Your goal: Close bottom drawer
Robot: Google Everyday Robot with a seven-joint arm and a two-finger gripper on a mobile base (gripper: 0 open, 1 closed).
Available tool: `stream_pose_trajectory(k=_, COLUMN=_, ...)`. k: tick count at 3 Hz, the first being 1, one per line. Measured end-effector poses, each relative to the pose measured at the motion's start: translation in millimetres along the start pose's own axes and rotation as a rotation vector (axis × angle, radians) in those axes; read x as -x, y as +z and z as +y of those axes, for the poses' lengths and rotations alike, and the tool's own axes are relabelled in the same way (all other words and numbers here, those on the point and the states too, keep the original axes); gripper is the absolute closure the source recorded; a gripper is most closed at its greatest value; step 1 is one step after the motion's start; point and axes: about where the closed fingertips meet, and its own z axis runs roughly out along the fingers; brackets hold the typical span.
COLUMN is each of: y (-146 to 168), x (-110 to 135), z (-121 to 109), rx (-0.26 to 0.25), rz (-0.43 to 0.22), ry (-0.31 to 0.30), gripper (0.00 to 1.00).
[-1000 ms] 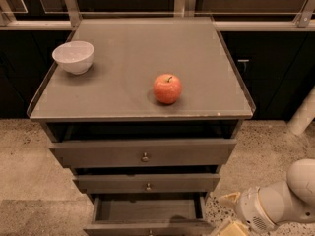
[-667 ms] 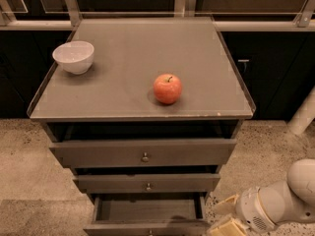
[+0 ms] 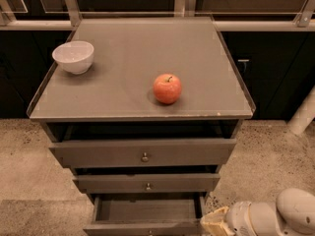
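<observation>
The bottom drawer (image 3: 145, 228) is the lowest and narrowest of three dark grey-brown drawers. It stands pulled out, and its inside shows as an open box at the bottom of the camera view. Its front panel sits at the lower edge of the view, and its knob is cut off there. My gripper (image 3: 216, 224) is at the bottom right, just to the right of the drawer's front right corner, on a white arm (image 3: 275, 218). Only its pale tan end shows.
The middle drawer (image 3: 146, 183) and top drawer (image 3: 142, 153) are above, each slightly out, with round knobs. On the cabinet top (image 3: 123, 48) are a red apple (image 3: 167, 88) and a white bowl (image 3: 74, 56). A white post (image 3: 302, 113) stands at the right. Speckled floor surrounds the cabinet.
My gripper has shifted a little to the left, closer to the bottom drawer's front right corner. The drawers, apple and bowl have not moved.
</observation>
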Motion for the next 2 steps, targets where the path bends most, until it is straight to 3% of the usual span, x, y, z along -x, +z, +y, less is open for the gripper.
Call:
stream_pose_trajectory(k=1, y=51.2, x=-14.7, z=-52.0, rx=-0.037, rz=-0.075, ry=0.066, gripper=1.00)
stream_pose_trajectory(k=2, y=107.2, x=-34.1, z=-94.6, rx=-0.014, rz=-0.106, ry=0.146, gripper=1.00)
